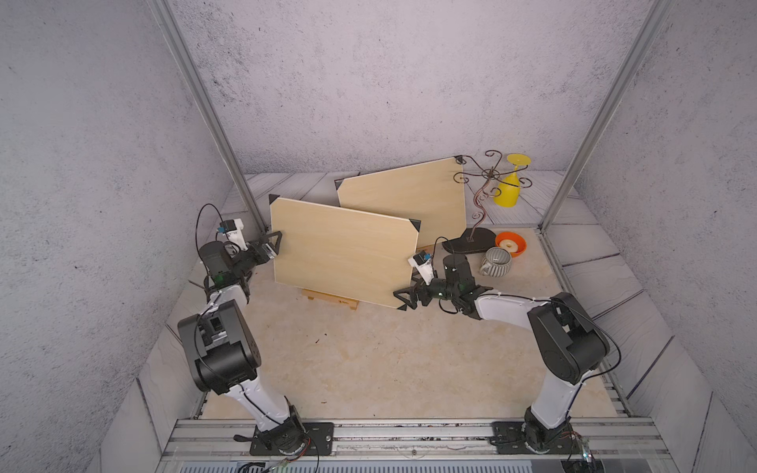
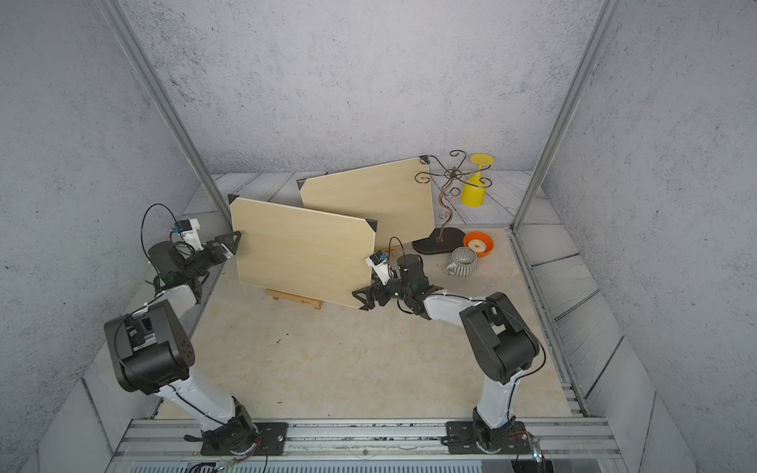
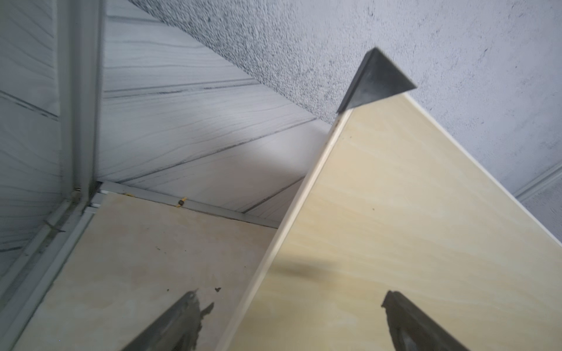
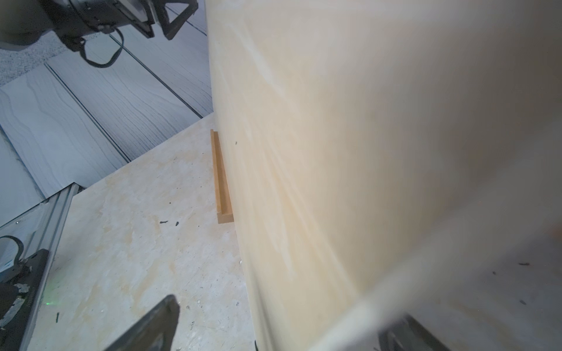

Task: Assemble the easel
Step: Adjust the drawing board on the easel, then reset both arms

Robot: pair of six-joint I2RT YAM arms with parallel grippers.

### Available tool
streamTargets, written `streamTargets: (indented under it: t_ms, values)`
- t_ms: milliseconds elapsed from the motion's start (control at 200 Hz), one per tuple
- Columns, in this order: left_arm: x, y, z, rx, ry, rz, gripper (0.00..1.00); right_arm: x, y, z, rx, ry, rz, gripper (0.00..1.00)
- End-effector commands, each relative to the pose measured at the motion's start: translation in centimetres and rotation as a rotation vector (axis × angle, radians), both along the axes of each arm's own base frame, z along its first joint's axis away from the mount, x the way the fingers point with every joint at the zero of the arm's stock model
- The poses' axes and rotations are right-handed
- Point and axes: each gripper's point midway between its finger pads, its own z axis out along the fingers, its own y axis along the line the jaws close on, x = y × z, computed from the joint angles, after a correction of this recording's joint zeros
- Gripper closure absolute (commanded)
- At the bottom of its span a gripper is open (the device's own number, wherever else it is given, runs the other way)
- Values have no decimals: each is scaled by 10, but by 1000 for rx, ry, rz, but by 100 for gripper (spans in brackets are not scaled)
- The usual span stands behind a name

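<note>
Easel (image 1: 331, 299): wooden ledge sits on the worktop (image 1: 368, 360) toward the back. Only its front lip shows beneath the front board (image 1: 344, 250), which stands on it, leaning back. A second board (image 1: 403, 196) leans behind; whether the two touch cannot be told.

Left end effector (image 1: 275, 242): jaws spread wide, straddling the board's left edge partway up. The left wrist view shows a gap at each finger; nothing is gripped.

Right end effector (image 1: 403, 300): equally wide, straddling the lower right corner, holding nothing.

Judgement: the board looks seated, so the step in hand is withdrawal. Each arm should back straight out along the board's plane, fingers clear of both faces. A sideways nudge at the corner could slide the board off the ledge. The rear support is hidden, so the lean needs checking.
</note>
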Motion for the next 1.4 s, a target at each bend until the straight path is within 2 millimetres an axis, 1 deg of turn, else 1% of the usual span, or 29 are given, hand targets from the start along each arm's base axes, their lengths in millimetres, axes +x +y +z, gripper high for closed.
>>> streamTargets:
  t_ms: [0, 65, 115, 120, 130, 135, 170, 260, 285, 300, 380, 455, 560, 590, 681, 716, 791, 851, 906, 991, 1026, 1081, 1141, 1196, 1231, 1256, 1276, 1341, 1391]
  values:
    - [-18, 20, -4, 64, 40, 155, 3, 5, -21, 30, 44, -42, -103, 1]
    - [-36, 23, -8, 72, 60, 233, 3, 5, -37, 36, 48, -38, -172, 1]
    - [-52, 22, -12, 75, 75, 281, 3, 5, -55, 36, 29, -40, -261, 1]
    - [-53, 22, -12, 77, 75, 284, 3, 5, -59, 44, 33, -54, -281, 1]
    - [-57, 22, -13, 82, 76, 294, 3, 5, -61, 40, 25, -47, -292, 1]
    - [-58, 22, -10, 87, 72, 300, 3, 4, -64, 45, 27, -58, -311, 1]
    - [-71, 21, -17, 97, 100, 338, 3, 1, -74, 47, 19, -65, -350, 1]
    - [-102, 19, -42, 116, 206, 432, 3, -3, -125, 49, -53, -84, -590, 1]
    - [-109, 16, -50, 133, 231, 444, 3, -5, -143, 47, -95, -92, -674, 1]
    - [-112, 11, -50, 155, 232, 441, 3, -5, -154, 48, -112, -104, -728, 1]
    - [-130, -5, -78, 268, 287, 458, 3, -12, -212, 47, -224, -172, -978, 1]
    - [-140, -15, -96, 300, 278, 441, 3, -18, -254, 43, -342, -228, -1150, 1]
    - [-145, -22, -117, 301, 254, 423, 3, -21, -299, 19, -446, -212, -1300, 1]
    - [-145, -24, -120, 300, 251, 410, 3, -20, -314, 17, -452, -187, -1362, 1]
    - [-137, -36, -124, 288, 238, 334, 3, -13, -330, 10, -502, -173, -1386, 1]
    - [-132, -42, -123, 291, 228, 311, 3, -11, -336, 2, -519, -167, -1396, 1]
    - [-119, -48, -121, 298, 201, 287, 3, -9, -352, -28, -548, -138, -1416, 1]
    - [-111, -51, -118, 290, 149, 282, 3, -5, -366, -31, -552, -120, -1464, 1]
    - [-105, -56, -117, 307, 127, 265, 3, 3, -365, -29, -492, -134, -1415, 1]
    - [-105, -52, -116, 358, 133, 279, 3, 11, -359, -25, -373, -192, -1335, 1]
    - [-108, -51, -112, 382, 89, 303, 3, 13, -355, -32, -330, -160, -1284, 1]
    - [-110, -42, -119, 356, 96, 359, 3, 16, -343, -43, -281, -178, -1193, 1]
    - [-106, -54, -122, 361, 45, 285, 3, 17, -334, -50, -253, -219, -1139, 1]
    - [-101, -65, -126, 394, 26, 242, 3, 24, -331, -50, -255, -222, -1121, 1]
    - [-100, -65, -131, 413, 42, 259, 3, 29, -334, -55, -286, -169, -1134, 1]
    - [-101, -63, -138, 426, 80, 280, 3, 32, -341, -57, -317, -124, -1167, 1]
    - [-98, -59, -139, 424, 89, 307, 3, 32, -341, -61, -338, -93, -1166, 1]
    - [-93, -63, -140, 432, 84, 285, 3, 29, -341, -57, -315, -138, -1175, 1]
    - [-93, -64, -140, 436, 93, 283, 3, 31, -341, -58, -328, -117, -1170, 1]
